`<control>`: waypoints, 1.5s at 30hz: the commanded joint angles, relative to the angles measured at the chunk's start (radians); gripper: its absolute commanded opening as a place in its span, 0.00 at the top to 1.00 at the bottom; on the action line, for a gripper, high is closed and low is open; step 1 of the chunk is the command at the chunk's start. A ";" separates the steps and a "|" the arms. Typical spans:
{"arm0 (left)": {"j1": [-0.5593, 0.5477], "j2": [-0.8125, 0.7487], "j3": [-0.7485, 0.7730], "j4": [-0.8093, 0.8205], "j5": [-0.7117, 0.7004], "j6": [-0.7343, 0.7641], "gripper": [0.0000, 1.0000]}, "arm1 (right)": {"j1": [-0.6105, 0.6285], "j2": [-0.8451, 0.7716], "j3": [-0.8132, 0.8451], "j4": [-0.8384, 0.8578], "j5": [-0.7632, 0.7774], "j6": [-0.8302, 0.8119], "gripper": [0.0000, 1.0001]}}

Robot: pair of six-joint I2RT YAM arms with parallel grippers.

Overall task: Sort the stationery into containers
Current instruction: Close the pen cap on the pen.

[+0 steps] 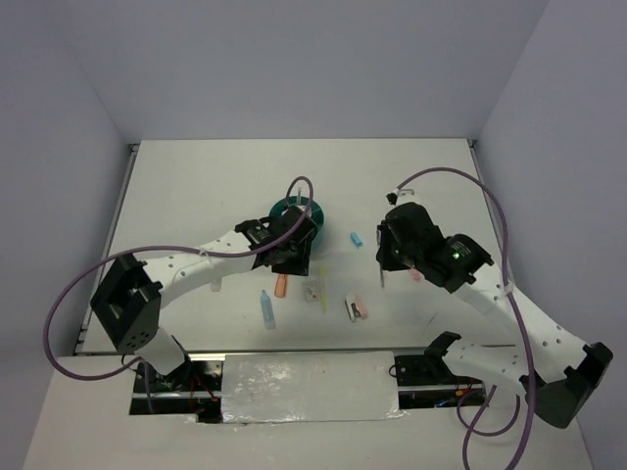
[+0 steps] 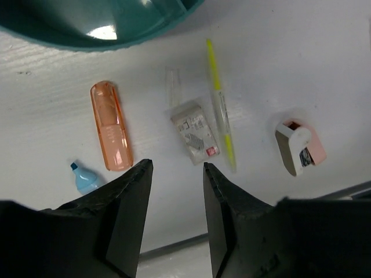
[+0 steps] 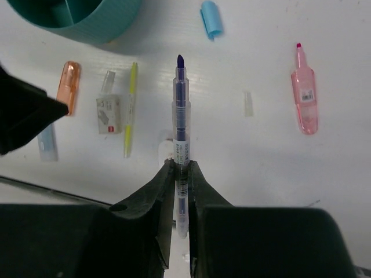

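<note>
My right gripper [image 3: 182, 168] is shut on a thin purple pen [image 3: 181, 98], held above the table with its tip pointing away from me. The teal organiser bowl [image 1: 292, 210] stands mid-table, partly hidden by my left gripper [image 1: 284, 257]. That left gripper [image 2: 177, 168] is open with nothing between its jaws, hovering just in front of the bowl [image 2: 69, 32]. Under it lie an orange marker [image 2: 111, 125], a light-blue marker [image 2: 86, 178], a yellow pen [image 2: 220, 104], a small clear box [image 2: 195, 132] and a white-and-pink piece [image 2: 298, 146].
A light-blue cap [image 3: 211, 18] lies right of the bowl [image 3: 87, 20]. A pink marker [image 3: 305, 98] and a small clear cap [image 3: 247, 103] rest further right. A foil-covered strip [image 1: 309, 387] runs along the near table edge between the arm bases.
</note>
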 commanded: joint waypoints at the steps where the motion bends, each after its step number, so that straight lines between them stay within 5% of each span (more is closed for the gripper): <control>1: -0.005 0.057 0.047 0.052 -0.033 0.026 0.47 | -0.004 -0.072 0.039 -0.113 -0.014 0.016 1.00; 28: -0.043 0.356 0.065 0.186 -0.185 -0.006 0.55 | -0.006 -0.124 0.181 -0.209 -0.052 -0.091 1.00; 36: -0.045 0.361 0.056 0.175 -0.191 -0.026 0.74 | -0.007 -0.115 0.226 -0.215 -0.063 -0.096 1.00; 45: -0.065 0.178 0.154 0.065 -0.225 -0.085 0.96 | -0.006 -0.125 0.205 -0.128 -0.126 -0.090 1.00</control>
